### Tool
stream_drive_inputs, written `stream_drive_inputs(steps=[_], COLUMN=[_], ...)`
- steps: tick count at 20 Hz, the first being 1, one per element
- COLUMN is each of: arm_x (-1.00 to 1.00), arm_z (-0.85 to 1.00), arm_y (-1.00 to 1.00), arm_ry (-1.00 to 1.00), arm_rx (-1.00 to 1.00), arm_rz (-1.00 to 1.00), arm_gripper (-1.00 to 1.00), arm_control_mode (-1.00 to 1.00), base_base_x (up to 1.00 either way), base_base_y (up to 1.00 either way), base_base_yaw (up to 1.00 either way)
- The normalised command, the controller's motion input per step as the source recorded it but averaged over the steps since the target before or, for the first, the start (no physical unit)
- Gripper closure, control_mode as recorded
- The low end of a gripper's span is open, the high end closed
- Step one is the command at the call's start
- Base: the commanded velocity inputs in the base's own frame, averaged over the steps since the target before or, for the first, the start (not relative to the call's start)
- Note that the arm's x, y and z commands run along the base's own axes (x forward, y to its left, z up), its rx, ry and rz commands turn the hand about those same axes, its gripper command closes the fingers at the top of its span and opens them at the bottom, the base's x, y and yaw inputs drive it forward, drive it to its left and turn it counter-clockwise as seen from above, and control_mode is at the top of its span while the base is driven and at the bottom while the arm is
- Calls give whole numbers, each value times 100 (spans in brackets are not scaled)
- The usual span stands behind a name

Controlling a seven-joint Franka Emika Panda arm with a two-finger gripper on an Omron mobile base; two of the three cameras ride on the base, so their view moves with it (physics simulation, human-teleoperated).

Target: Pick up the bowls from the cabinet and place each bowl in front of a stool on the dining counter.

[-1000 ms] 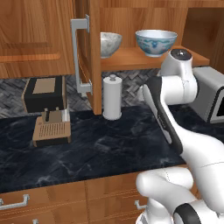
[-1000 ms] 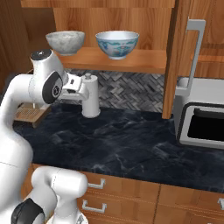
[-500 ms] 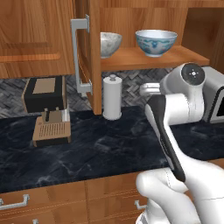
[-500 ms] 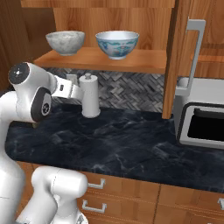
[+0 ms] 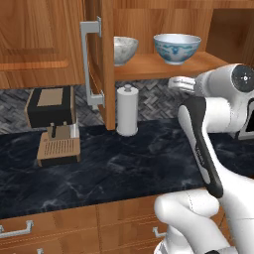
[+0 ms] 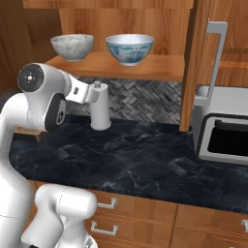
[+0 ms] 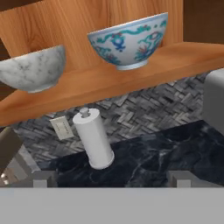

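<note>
Two bowls stand on the shelf (image 5: 163,65) of the open wooden cabinet. The white bowl with blue pattern (image 5: 176,48) (image 6: 130,48) (image 7: 130,41) is on the right, the speckled grey bowl (image 5: 124,49) (image 6: 72,46) (image 7: 34,69) on the left. My gripper (image 5: 174,82) (image 6: 81,92) (image 7: 113,178) hangs below the shelf's front edge, apart from both bowls and facing them. It is open: its fingertips (image 7: 43,177) stand wide apart with nothing between them. The cabinet door (image 5: 101,64) (image 6: 196,63) with its silver bar handle (image 5: 87,64) is swung open.
A white paper towel roll (image 5: 127,111) (image 6: 100,106) (image 7: 94,140) stands on the black marble counter (image 5: 124,168) below the shelf. A coffee machine (image 5: 52,124) sits at the left, a microwave (image 6: 225,126) at the right. Drawers run under the counter.
The arm has turned and its upper joint has swung outward and lower. The hand now sits just under the shelf, pointing toward the bowls. Bowls and cabinet are unmoved.
</note>
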Motion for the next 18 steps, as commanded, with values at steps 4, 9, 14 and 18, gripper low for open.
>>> stream_drive_inputs(steps=[4,9,14,18], arm_x=[3,7,0,4], arm_z=[35,38,36,30], arm_y=[-13,-28,-28,-2], arm_ry=[0,2,3,2], arm_rx=[19,17,10,0], arm_rz=[-1,-5,-1,-2], arm_gripper=[-100,-100,-100,-100], arm_control_mode=[-100,-100,-100,-100], base_base_x=[0,0,0,0], base_base_y=[0,0,0,0], base_base_yaw=[0,0,0,0])
